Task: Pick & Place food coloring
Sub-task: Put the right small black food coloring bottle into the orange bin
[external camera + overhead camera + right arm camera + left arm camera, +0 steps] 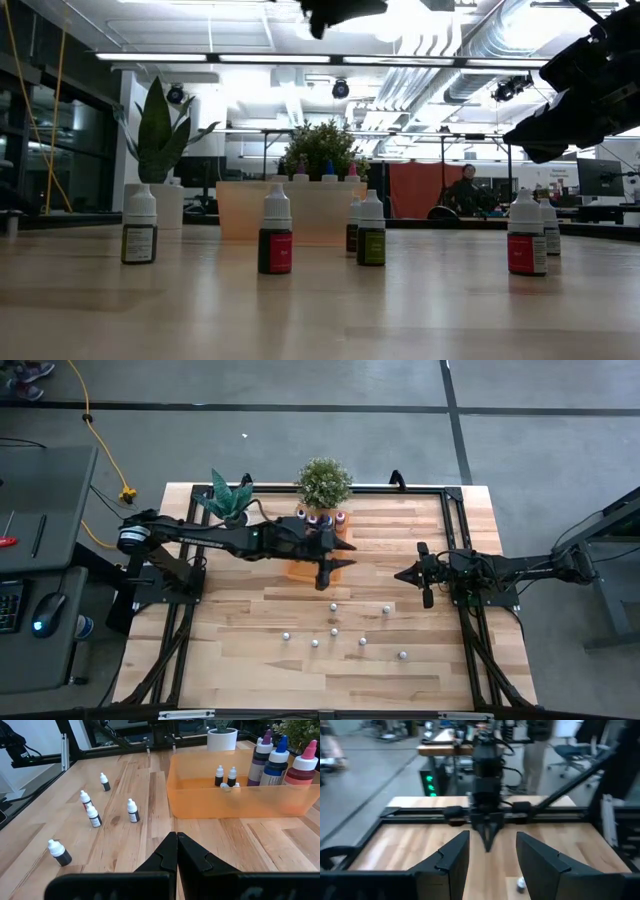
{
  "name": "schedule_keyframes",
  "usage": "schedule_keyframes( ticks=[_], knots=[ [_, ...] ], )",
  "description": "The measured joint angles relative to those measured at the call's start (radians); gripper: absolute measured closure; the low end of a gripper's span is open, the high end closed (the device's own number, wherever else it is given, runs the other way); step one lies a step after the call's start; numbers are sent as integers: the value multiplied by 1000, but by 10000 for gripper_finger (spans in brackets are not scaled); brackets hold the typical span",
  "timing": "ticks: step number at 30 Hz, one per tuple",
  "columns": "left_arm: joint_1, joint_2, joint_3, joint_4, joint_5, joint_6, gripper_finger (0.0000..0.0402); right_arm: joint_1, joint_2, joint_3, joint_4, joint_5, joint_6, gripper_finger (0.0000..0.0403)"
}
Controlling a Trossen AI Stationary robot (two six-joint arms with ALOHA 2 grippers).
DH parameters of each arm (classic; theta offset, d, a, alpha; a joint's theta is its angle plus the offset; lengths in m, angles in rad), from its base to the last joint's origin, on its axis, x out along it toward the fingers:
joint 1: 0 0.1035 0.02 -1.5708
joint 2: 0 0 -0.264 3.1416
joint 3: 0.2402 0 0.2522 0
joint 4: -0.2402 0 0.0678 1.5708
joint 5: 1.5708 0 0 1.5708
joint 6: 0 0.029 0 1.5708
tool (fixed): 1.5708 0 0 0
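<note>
Bottles (334, 630) scattered beyond open, empty left claw (321, 582) over tray (300, 571); right claw (176, 851) closed.

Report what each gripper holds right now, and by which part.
Nothing is held. The left gripper stands open and empty above the orange tray; the right gripper is shut on nothing, short of the food coloring bottles.

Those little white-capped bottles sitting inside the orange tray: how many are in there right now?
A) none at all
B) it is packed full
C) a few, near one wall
C: the right wrist view shows a few small bottles together inside the orange tray, near the wall beside the three big bottles; the remaining floor is bare, and several little bottles stand out on the table.
</note>
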Motion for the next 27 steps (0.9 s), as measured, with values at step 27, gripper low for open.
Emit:
schedule_keyframes(
  ticks=[27],
  knots=[
    [-132,378,240,-121,144,96,244,0,-1,0,-1,1,0,402]
  ],
)
